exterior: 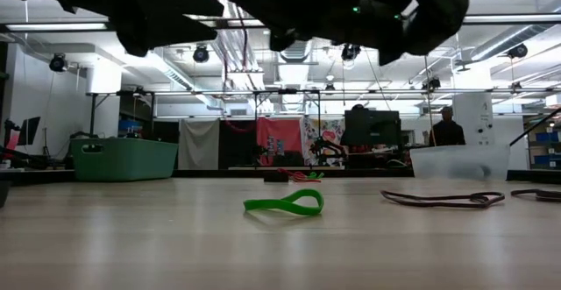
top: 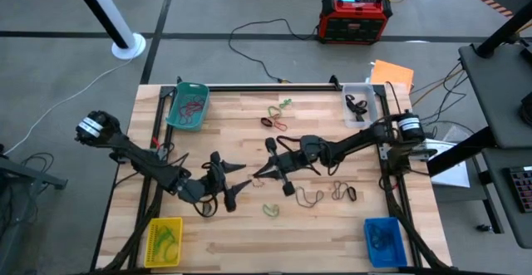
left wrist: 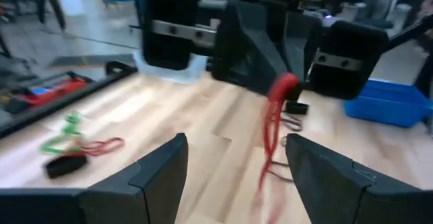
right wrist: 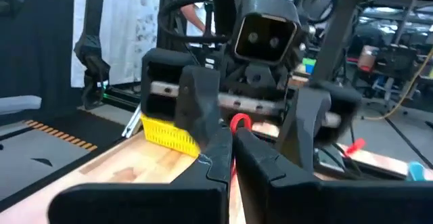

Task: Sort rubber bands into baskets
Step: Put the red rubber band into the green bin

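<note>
A red rubber band hangs pinched in the clenched fingers of the right gripper, mid-table, its loop dangling free above the wood so the other arm can get at it; the left gripper, fingers spread wide & holding nothing, faces it nose to nose, just beside, apparently set for a handover toward the teal basket at the far left corner, which already holds reddish bands. Rest of the bands lie loose: a green one nr the table's middle toward the near edge, brownish loops & a dark one beside it on the right, plus a small green/red/black cluster by the far edge. Baskets sit one per corner, prob. one per colour: clear basket far right w/ black bands, yellow basket near left w/ green ones, blue basket near right, contents hard to tell. Table still carries several unsorted bands, so sorting looks partway done. A red-and-black box sits on the floor beyond the far edge
</note>
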Controlling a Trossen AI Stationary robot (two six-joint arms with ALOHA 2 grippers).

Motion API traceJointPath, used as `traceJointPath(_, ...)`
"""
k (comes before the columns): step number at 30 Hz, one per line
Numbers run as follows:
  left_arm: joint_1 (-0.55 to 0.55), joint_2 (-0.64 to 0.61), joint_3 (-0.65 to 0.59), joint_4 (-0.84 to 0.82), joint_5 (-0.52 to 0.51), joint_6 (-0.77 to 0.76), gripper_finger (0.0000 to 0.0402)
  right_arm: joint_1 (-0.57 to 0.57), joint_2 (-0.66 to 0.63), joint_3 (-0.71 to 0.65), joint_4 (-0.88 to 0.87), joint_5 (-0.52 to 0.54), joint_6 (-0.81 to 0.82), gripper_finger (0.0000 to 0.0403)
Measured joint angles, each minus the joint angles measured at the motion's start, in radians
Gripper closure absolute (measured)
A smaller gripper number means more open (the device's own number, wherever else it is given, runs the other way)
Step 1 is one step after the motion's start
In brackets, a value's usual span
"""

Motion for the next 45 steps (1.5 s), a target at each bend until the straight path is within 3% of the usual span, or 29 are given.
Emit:
traceJointPath(6, -0.002, 0.054, 0.0, 0.089, 0.163, -0.011, 0.0168, 0.001, 0.074, 0.101, -0.052, -0.004, -0.018, 0.0394)
traceJointPath(12, -0.008, 0.085, 0.0, 0.104, 0.173, -0.028, 0.0185, 0.001, 0.086, 0.134, -0.102, -0.005, -0.048, 0.0394)
traceJointPath(16, -0.008, 0.093, 0.0, 0.106, 0.173, -0.036, 0.0241, 0.001, 0.079, 0.133, -0.097, -0.003, -0.048, 0.0394)
traceJointPath(23, -0.008, 0.093, 0.0, 0.11, 0.168, -0.035, 0.0389, -0.001, 0.079, 0.135, -0.099, -0.002, -0.05, 0.0394)
traceJointPath(35, -0.008, 0.093, 0.0, 0.12, 0.138, -0.035, 0.0401, -0.03, 0.079, 0.133, -0.113, -0.003, 0.092, 0.0386)
traceJointPath(45, -0.008, 0.092, 0.0, 0.092, 0.111, -0.098, 0.0401, -0.112, 0.057, 0.139, -0.326, 0.003, 0.207, 0.0313)
